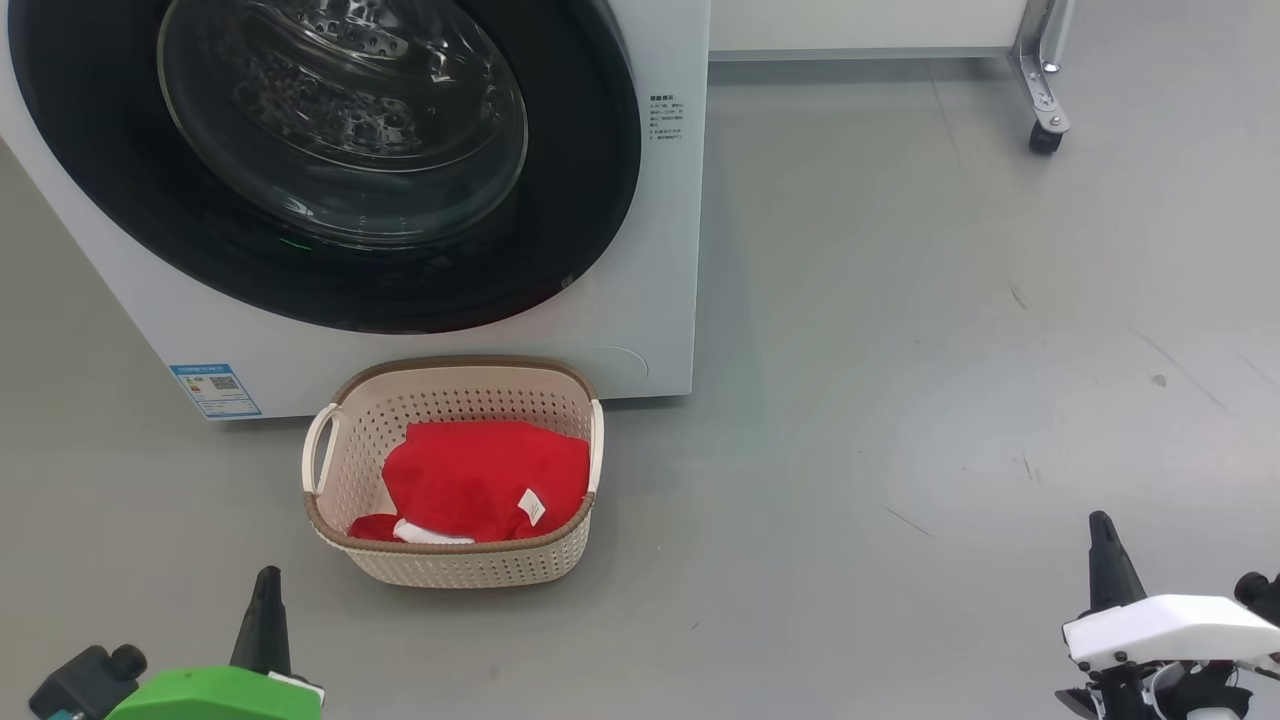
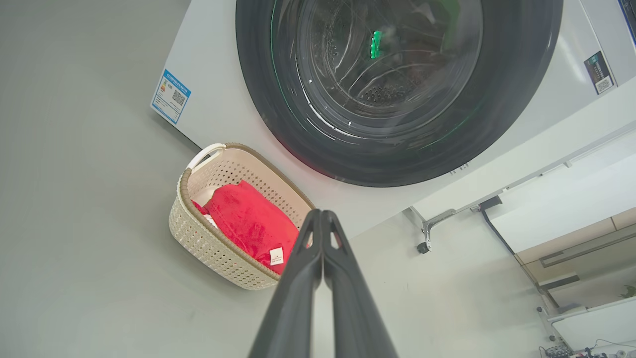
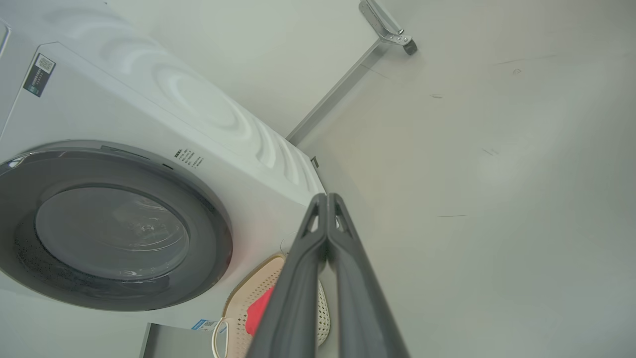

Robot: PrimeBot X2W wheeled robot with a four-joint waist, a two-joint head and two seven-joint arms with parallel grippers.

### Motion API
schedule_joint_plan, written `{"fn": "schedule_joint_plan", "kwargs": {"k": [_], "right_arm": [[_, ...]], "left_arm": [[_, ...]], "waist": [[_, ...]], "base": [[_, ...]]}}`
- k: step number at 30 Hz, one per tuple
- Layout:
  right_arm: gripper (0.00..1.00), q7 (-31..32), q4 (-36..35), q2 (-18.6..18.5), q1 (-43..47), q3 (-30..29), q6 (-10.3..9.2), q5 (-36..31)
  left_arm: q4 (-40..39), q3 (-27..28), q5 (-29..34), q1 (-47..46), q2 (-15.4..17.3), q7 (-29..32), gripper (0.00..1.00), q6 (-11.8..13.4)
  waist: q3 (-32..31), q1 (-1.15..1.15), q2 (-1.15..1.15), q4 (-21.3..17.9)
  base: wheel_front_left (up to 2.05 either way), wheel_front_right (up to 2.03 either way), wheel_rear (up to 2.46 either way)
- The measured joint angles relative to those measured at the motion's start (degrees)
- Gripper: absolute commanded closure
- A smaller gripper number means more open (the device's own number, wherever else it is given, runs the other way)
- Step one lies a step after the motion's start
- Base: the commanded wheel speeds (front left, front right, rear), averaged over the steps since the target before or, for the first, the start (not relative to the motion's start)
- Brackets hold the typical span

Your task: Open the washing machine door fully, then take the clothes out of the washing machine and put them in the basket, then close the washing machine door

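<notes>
Grey floor (image 1: 900, 350) carries the washing machine (image 1: 660, 250), the basket (image 1: 470, 565) just before it, a wheeled leg (image 1: 1040, 90) well apart.

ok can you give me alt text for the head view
A small cream perforated plastic basket holding a bundled bright red garment sits on the grey floor just in front of a big white front-loading washing machine, whose round black-rimmed glass door is shut. The left gripper and right gripper point dark fingers up from the bottom corners.
</notes>
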Motion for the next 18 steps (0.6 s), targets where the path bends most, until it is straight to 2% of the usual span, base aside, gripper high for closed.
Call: {"fn": "schedule_joint_plan", "kwargs": {"k": [18], "right_arm": [[1.0, 3.1, 1.8, 0.3, -2.4, -2.3, 1.72, 12.3]], "left_arm": [[0.0, 1.6, -11.4, -1.5, 0.1, 3.5, 1.0, 0.0]], "waist": [[-0.1, 0.0, 0.0, 0.0]], "base": [[0.0, 0.0, 0.0]]}}
